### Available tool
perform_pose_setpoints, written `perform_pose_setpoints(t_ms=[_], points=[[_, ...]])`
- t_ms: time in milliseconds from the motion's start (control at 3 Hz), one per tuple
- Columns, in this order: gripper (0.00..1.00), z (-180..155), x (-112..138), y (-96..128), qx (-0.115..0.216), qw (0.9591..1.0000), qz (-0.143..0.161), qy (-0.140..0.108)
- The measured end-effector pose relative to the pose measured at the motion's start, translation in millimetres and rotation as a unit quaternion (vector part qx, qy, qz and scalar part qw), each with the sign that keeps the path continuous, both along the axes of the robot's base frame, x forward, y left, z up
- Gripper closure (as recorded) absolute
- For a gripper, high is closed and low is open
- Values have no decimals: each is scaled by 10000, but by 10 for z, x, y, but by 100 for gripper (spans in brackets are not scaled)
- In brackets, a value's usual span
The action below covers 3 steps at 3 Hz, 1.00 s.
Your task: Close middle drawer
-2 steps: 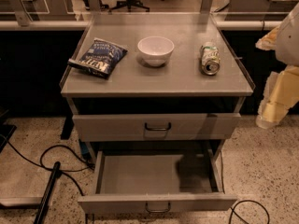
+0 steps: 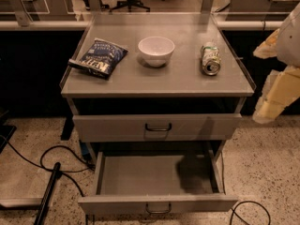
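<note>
The middle drawer [image 2: 157, 203] is grey metal and stands pulled far out of the cabinet. Its inside is empty and its small dark loop handle is at the centre of the shallow front panel, near the bottom edge of the camera view. Above it is the taller top drawer [image 2: 158, 127] with its own loop handle, pushed in almost flush. The lowest drawer is hidden under the open one. My gripper [image 2: 271, 108], a cream-coloured part on the arm, hangs at the right edge. It is to the right of the cabinet at the top drawer's height and touches nothing.
On the cabinet top [image 2: 178, 81] lie a blue chip bag [image 2: 99, 57], a white bowl [image 2: 156, 49] and a can [image 2: 210, 58] on its side. Black cables [image 2: 56, 161] and a dark rod [image 2: 48, 193] lie on the speckled floor at the left; another cable [image 2: 248, 210] lies at the lower right.
</note>
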State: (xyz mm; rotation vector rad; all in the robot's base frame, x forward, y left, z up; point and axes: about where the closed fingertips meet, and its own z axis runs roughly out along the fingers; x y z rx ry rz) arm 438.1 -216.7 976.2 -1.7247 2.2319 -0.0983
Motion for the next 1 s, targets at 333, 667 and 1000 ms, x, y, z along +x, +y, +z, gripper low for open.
perform_pose_setpoints(t_ms=[333, 667, 1000], points=[[42, 0, 0, 0, 0, 10000, 0, 0], [64, 0, 0, 0, 0, 10000, 0, 0], [89, 0, 0, 0, 0, 10000, 0, -1]])
